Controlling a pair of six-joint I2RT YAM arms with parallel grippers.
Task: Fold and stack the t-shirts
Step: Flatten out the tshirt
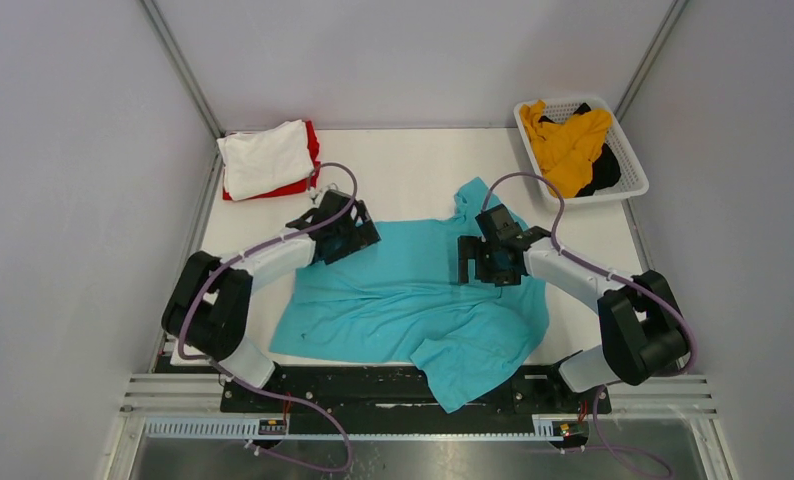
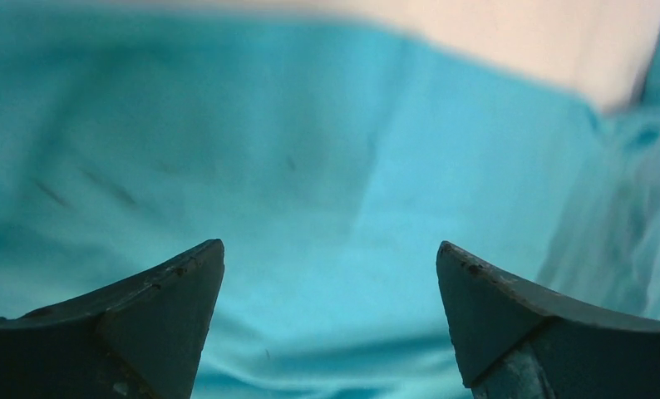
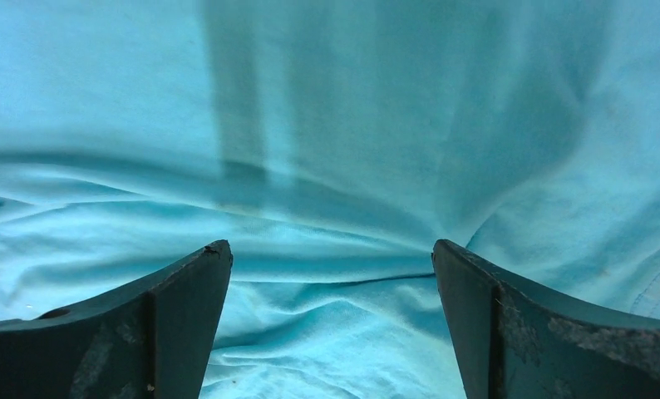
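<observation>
A teal t-shirt (image 1: 403, 300) lies spread and wrinkled in the middle of the table, one sleeve hanging over the near edge. My left gripper (image 1: 358, 235) is open just above its far left part; the teal cloth fills the left wrist view (image 2: 327, 191). My right gripper (image 1: 468, 260) is open over its right part, with wrinkled teal cloth (image 3: 327, 208) between and below the fingers. A folded white t-shirt (image 1: 265, 157) lies on a folded red t-shirt (image 1: 308, 160) at the far left. A mustard yellow t-shirt (image 1: 568, 145) and a black t-shirt (image 1: 603, 172) lie in the basket.
A white plastic mesh basket (image 1: 628, 150) stands at the far right corner. Grey walls close in the table on three sides. A black rail (image 1: 373, 385) runs along the near edge by the arm bases.
</observation>
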